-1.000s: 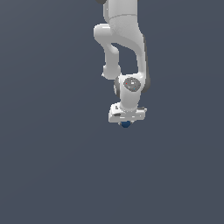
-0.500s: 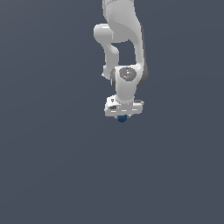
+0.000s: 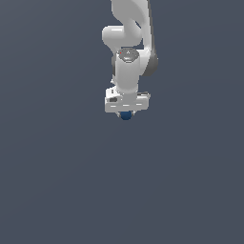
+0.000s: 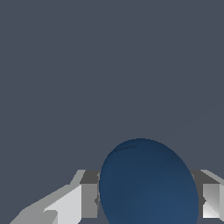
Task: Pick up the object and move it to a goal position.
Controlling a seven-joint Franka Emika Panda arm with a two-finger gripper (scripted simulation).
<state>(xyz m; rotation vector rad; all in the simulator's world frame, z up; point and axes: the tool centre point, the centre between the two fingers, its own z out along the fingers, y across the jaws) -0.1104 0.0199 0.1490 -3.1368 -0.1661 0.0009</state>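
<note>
Gripper (image 3: 126, 113) clamped on the ball (image 3: 126, 115), which sits between its fingers (image 4: 74, 203), protruding just below the tips. Ball judged smooth, rigid, light and prone to slipping; hold should stay across its widest middle.

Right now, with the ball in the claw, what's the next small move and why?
Probably keep the claw shut and carry on toward the goal in a short, slow step. The dark blue ball sits between the fingers, one close on each side, and in the exterior view it shows just under the white hand. No goal marker is visible, so I cannot tell the direction.
</note>
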